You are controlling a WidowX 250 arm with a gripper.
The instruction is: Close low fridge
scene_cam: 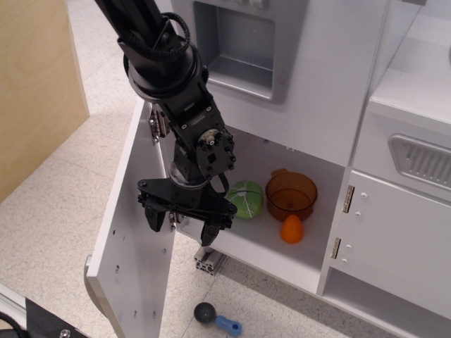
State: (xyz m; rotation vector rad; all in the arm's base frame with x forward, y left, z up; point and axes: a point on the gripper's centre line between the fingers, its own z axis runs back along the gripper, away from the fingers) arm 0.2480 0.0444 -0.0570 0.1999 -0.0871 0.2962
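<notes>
The low fridge (282, 190) is a white compartment under the upper door with the grey dispenser. Its tall white panel door (130, 239) stands swung wide open to the left, hung on silver hinges (156, 124). A bit of its grey handle (90, 271) shows at the outer edge. My black gripper (180, 227) hangs open and empty right at the door's inner face, near its hinged edge. Inside lie a green ball (245, 199), an orange cup (290, 195) and a small orange piece (292, 229).
A wooden panel (35, 91) stands at the left. A blue-and-black toy (215, 318) lies on the floor below the fridge. A smaller white cabinet door with hinges (394, 232) and a grey vent panel (423, 160) sit at the right.
</notes>
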